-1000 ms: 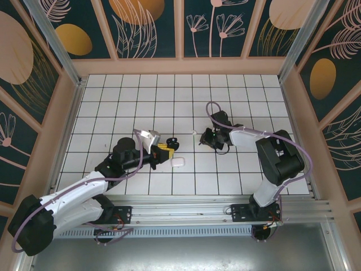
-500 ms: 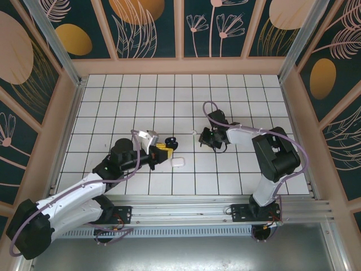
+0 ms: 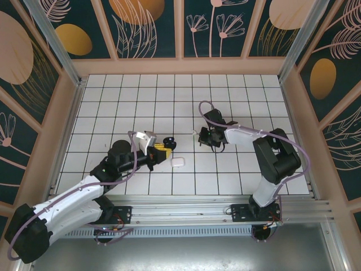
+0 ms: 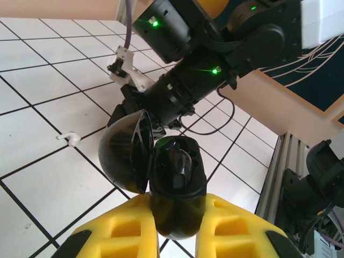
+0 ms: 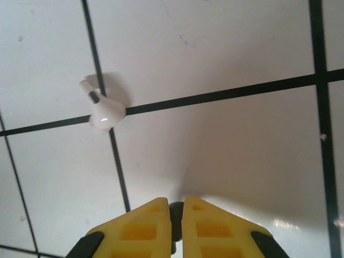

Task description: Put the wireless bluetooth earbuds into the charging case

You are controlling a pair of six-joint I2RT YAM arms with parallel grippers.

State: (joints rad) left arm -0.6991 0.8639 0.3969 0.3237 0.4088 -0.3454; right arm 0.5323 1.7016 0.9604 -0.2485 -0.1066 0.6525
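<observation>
While my left gripper point(image 4: 179, 228) clamps the open black charging case point(image 4: 177, 172), arm stretched low forward, my right gripper point(image 5: 176, 204) points straight down, pinched on a small dark piece point(image 5: 175, 212) near a white earbud point(image 5: 106, 112).

Robot lab cell: gridded table point(image 3: 141, 96), aluminium rails point(image 3: 186, 206), leaf-patterned panel walls point(image 3: 146, 28).

The black charging case point(image 4: 177, 185) stands open with its domed lid point(image 4: 124, 150) swung aside, and its base is clamped in the left gripper point(image 4: 177, 228). One glossy black earbud point(image 4: 180, 161) sits in its well. A white earbud point(image 5: 105, 112), stubby with a short stem, lies on the tiles to the right of that case, apart from it. A white charging case point(image 3: 177, 162), smooth and rounded, lies just beside the black one on its near side.
</observation>
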